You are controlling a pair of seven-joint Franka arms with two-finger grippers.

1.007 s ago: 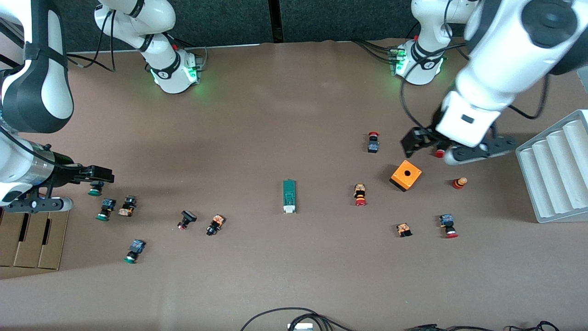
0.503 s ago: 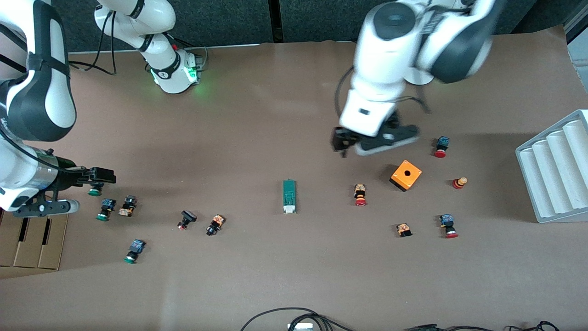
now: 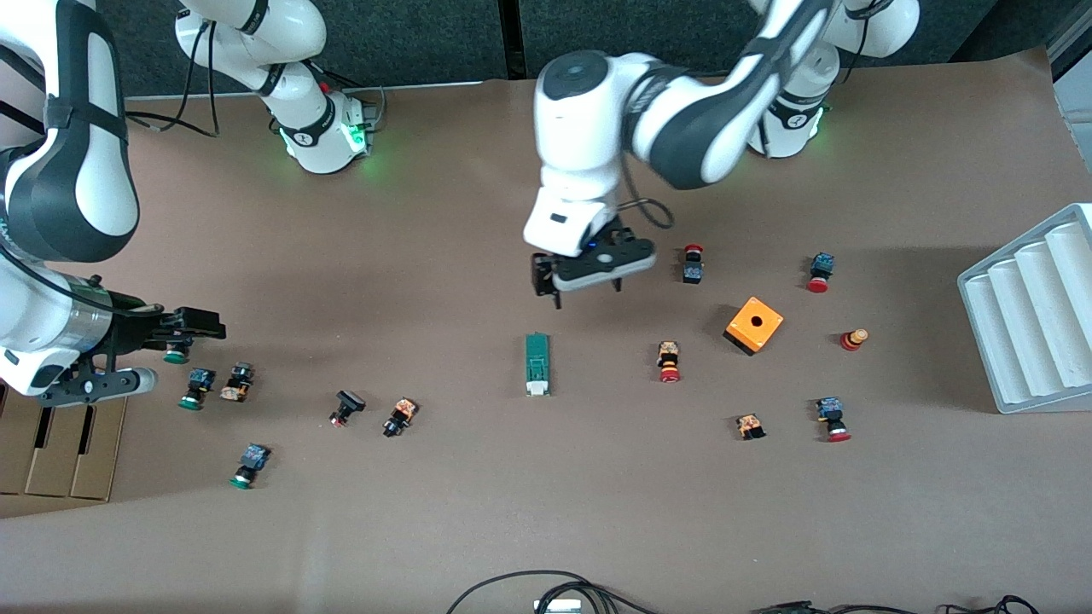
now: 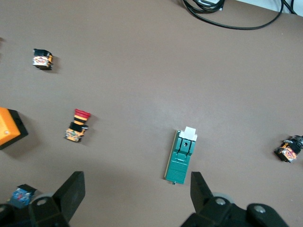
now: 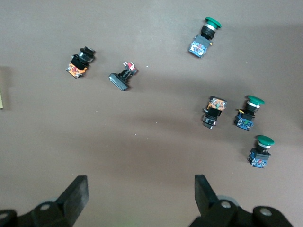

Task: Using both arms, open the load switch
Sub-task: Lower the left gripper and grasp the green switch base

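Note:
The load switch [image 3: 537,364] is a narrow dark green block with a white lever piece at the end nearer the front camera. It lies flat in the middle of the table. In the left wrist view the load switch [image 4: 182,154] shows whole, with nothing touching it. My left gripper [image 3: 578,286] hangs open over bare table just off the switch's green end. Nothing is between its fingers [image 4: 75,184]. My right gripper [image 3: 200,327] hovers open and empty at the right arm's end of the table, over a cluster of green-capped push buttons [image 5: 247,113].
An orange cube box [image 3: 754,325] with a hole sits toward the left arm's end, among several red-capped push buttons [image 3: 669,362]. A white ribbed tray [image 3: 1032,315] stands at that table edge, a cardboard holder [image 3: 51,452] at the other. Black cables [image 3: 546,588] lie along the front edge.
My left arm has swung from above the orange cube box toward the table's middle and now hangs by the load switch. My right gripper has edged slightly toward the middle.

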